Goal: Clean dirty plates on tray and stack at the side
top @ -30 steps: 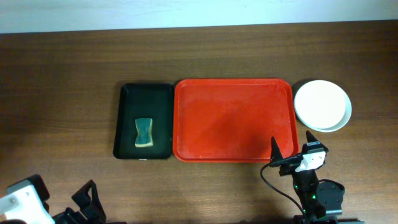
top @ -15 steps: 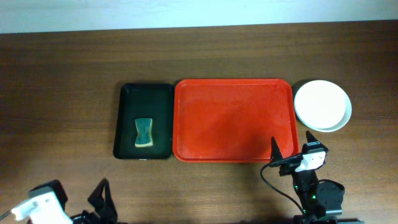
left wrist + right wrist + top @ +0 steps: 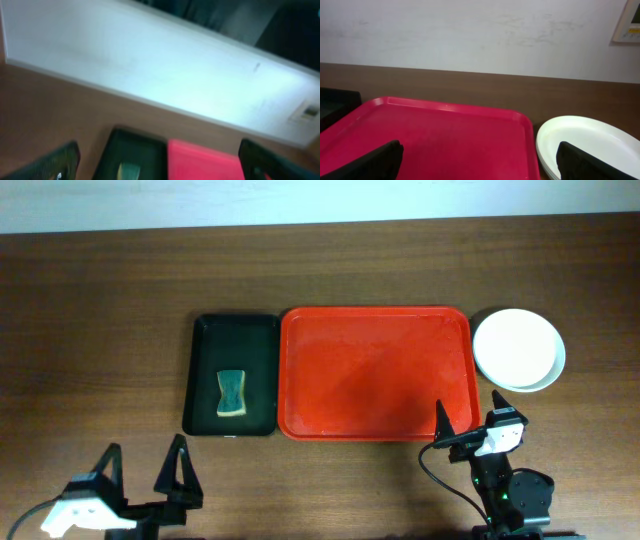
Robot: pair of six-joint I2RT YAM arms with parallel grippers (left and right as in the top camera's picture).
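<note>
The tray [image 3: 375, 372] lies flat at the middle of the table [image 3: 100, 310]; its long axis runs side to side, parallel to the table's far edge; one short side faces the black tray [image 3: 206, 375], the other faces the plates [image 3: 518, 348]. The plates sit in a stack on the wood just right of the tray, near its far right corner, off it and not touching its rim; they are round and lie open side up; a white one is on top, and a pale rim of another peeks out below its near edge; how many lie beneath I cannot tell. The black tray stands just left of the red one with its long axis running far to near; a sponge [image 3: 231, 393] lies in its near half, lengthwise along it.

The left gripper [image 3: 145, 445] hovers over bare wood at the near left, its fingers spread wide and holding nothing; its wrist view is blurred. The right gripper [image 3: 469, 406] hangs at the tray's near right corner, fingers likewise apart, one over the tray's rim and one toward the plates; nothing is between them.
</note>
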